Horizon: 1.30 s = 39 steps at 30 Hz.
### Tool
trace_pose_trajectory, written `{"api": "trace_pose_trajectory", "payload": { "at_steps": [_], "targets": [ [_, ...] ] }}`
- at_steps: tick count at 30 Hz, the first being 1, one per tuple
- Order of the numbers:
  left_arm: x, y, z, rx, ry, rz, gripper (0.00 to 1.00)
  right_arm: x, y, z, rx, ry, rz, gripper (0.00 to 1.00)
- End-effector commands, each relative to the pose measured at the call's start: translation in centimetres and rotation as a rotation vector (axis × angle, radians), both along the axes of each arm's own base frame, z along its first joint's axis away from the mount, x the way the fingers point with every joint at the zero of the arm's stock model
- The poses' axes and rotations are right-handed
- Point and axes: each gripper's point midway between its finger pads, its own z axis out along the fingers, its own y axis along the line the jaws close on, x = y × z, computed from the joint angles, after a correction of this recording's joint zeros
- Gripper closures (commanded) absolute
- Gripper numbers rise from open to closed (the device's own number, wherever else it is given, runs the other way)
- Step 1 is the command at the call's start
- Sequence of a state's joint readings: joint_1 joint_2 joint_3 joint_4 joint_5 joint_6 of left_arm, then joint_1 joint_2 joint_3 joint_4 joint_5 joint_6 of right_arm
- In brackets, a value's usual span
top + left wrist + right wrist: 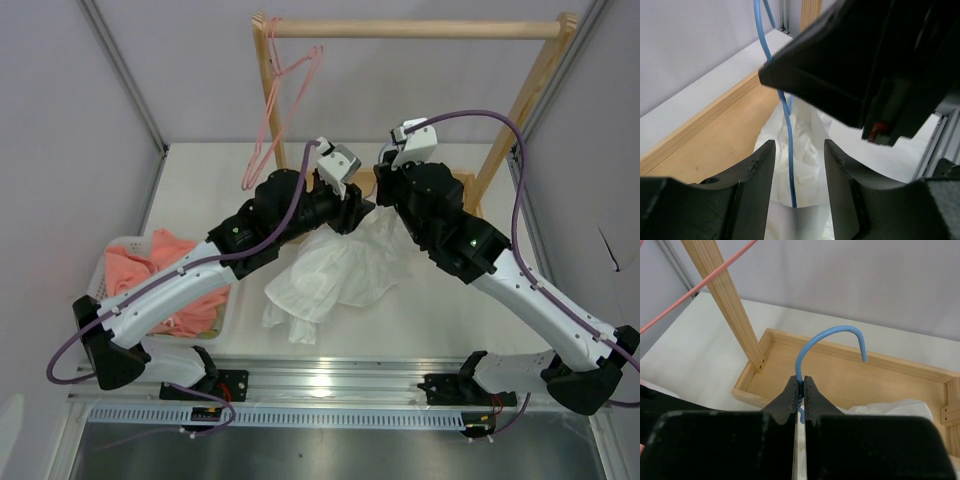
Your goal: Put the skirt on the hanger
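Right pincer: the right gripper [800, 383] is pressed together on the hanger [832, 330], pinching the blue wire at the neck just under the hook.
Hanger: upright, with its hook curving over above the fingertips towards the far right. It hangs over the wooden base tray [850, 375] of the rack. In the left wrist view the blue wire [790, 150] runs down and disappears into white fabric.
Left pincer: the left gripper [799, 150] is spread, with one finger on each side of the blue wire and neither touching it. It holds nothing.
Skirt: the skirt [335, 272] is white and crinkled, and lies mid-table. Its far end is drawn up under the two wrists and its near end is heaped on the table [450, 310]. How much of it sits on the hanger's shoulders cannot be told.
Arms: both reach in from the near edge and meet at the centre, with the right gripper's black body close above the left fingers.
Rack: the wooden rack [410, 30] stands at the far side, and a pink hanger [285, 100] hangs from the left of its rod.
Basket: a white basket [118, 243] sits at the near left and holds a salmon cloth [135, 270].
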<state>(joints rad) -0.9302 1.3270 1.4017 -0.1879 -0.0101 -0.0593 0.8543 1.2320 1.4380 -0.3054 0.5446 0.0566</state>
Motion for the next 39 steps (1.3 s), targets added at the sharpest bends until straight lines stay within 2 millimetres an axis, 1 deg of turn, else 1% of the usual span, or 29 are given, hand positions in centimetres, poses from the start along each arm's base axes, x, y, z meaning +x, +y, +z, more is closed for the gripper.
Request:
{"api": "trace_pose_trajectory", "payload": {
  "at_steps": [1,3,4,5,7,9,10,12,13,15,16,18,21,23,25,27,28,29,31,32,34,35,37,38,39],
  "targets": [
    [0.0,-0.4,1.3,-0.019,-0.065,-0.022,0.51,-0.8,-0.6,4.8,0.116,-0.073,0.035,1.00],
    [0.4,-0.9,0.6,-0.005,-0.054,-0.023,0.51,-0.8,-0.7,5.0,0.123,-0.075,0.041,1.00],
    [0.9,-0.7,0.4,0.003,-0.051,0.009,0.51,-0.9,-0.7,5.1,0.128,-0.077,0.045,1.00],
    [1.2,-0.9,0.0,0.013,-0.046,0.015,0.53,-0.8,-0.7,5.2,0.134,-0.075,0.050,1.00],
    [1.6,-0.9,-0.3,0.015,-0.041,0.034,0.55,-1.0,-0.7,5.2,0.135,-0.073,0.056,1.00],
    [1.9,-0.9,-0.3,0.000,-0.044,0.050,0.61,-0.9,-0.7,5.1,0.134,-0.071,0.057,1.00],
    [1.9,-1.0,0.0,-0.016,-0.048,0.048,0.63,-0.9,-0.7,5.0,0.130,-0.069,0.056,1.00],
    [2.0,-1.3,0.1,-0.018,-0.043,0.044,0.74,-1.0,-0.7,5.1,0.132,-0.071,0.056,1.00],
    [2.0,-1.4,-0.4,-0.005,-0.035,0.042,0.83,-0.9,-0.8,5.1,0.132,-0.071,0.056,1.00],
    [2.1,-1.6,-0.6,-0.001,-0.031,0.040,0.92,-0.9,-1.1,5.3,0.134,-0.076,0.048,1.00],
    [2.1,-1.7,-0.5,-0.007,-0.033,0.039,0.99,-0.9,-1.1,5.4,0.134,-0.076,0.048,1.00],
    [1.8,-1.8,-0.6,-0.024,-0.031,0.034,1.00,-0.9,-1.3,5.5,0.135,-0.080,0.044,1.00],
    [1.7,-2.0,0.2,-0.050,-0.043,0.036,1.00,-0.8,-1.5,5.5,0.137,-0.078,0.036,1.00],
    [1.5,-2.1,0.3,-0.049,-0.051,0.040,1.00,-0.7,-1.8,5.4,0.140,-0.076,0.028,1.00],
    [1.6,-1.9,0.8,-0.064,-0.071,0.071,1.00,-0.7,-2.1,5.2,0.136,-0.072,0.014,1.00],
    [1.7,-1.5,1.0,-0.076,-0.076,0.103,1.00,-0.6,-2.6,4.8,0.135,-0.062,-0.009,0.92],
    [1.9,-1.5,1.7,-0.101,-0.088,0.110,1.00,-0.5,-3.0,4.5,0.131,-0.054,-0.029,0.84],
    [1.9,-1.5,2.1,-0.117,-0.093,0.116,1.00,-0.5,-3.2,4.3,0.131,-0.049,-0.035,0.79],
    [2.1,-1.2,2.5,-0.130,-0.101,0.139,1.00,-0.6,-3.9,3.7,0.136,-0.040,-0.051,0.74],
    [2.2,-1.2,2.8,-0.141,-0.107,0.144,1.00,-0.7,-4.1,3.5,0.140,-0.037,-0.054,0.65],
    [2.3,-1.0,3.1,-0.150,-0.110,0.163,1.00,-0.7,-4.4,2.6,0.140,-0.021,-0.057,0.61],
    [2.4,-1.0,3.4,-0.159,-0.115,0.166,1.00,-0.9,-4.7,2.6,0.148,-0.021,-0.062,0.54],
    [2.7,-0.7,3.6,-0.168,-0.119,0.193,1.00,-1.1,-5.3,2.0,0.150,-0.008,-0.074,0.46],
    [2.9,-0.7,3.9,-0.176,-0.123,0.200,1.00,-1.2,-5.5,1.9,0.156,-0.004,-0.078,0.38],
    [3.0,-0.7,3.8,-0.175,-0.124,0.203,1.00,-1.4,-5.8,1.8,0.160,-0.001,-0.084,0.34]
  ]
}}
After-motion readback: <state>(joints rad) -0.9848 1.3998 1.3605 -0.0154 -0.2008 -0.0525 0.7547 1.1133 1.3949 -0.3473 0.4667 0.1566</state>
